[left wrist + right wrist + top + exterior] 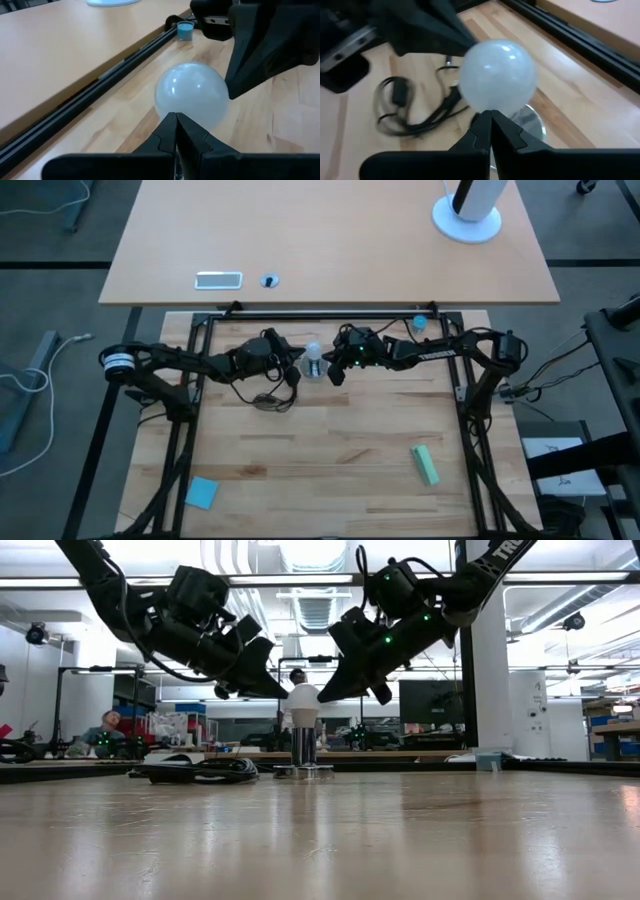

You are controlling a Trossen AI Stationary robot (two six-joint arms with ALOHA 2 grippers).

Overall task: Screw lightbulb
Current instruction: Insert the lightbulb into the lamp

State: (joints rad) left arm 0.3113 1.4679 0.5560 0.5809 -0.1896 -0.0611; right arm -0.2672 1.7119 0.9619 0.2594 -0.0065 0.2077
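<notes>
Right in close, both pincers are clamped fully shut with nothing between the fingers: the left gripper (175,131) and the right gripper (490,127) each point a closed tip at the lightbulb (303,698) from opposite sides. The bulb stands upright in the socket (304,748) at the middle of the wooden table (330,450), its white dome level with the fingertips. Whether either tip actually touches the glass is hard to say from here. The risk, as I read it: closed tips can only nudge, not turn, so a push from one side could tip bulb and socket over, or leave the thread crooked. Just beyond, the black cord (195,771) trails off the socket and could snag the left arm. Farther back, a blue cap (185,30) sits by the table's rail.
</notes>
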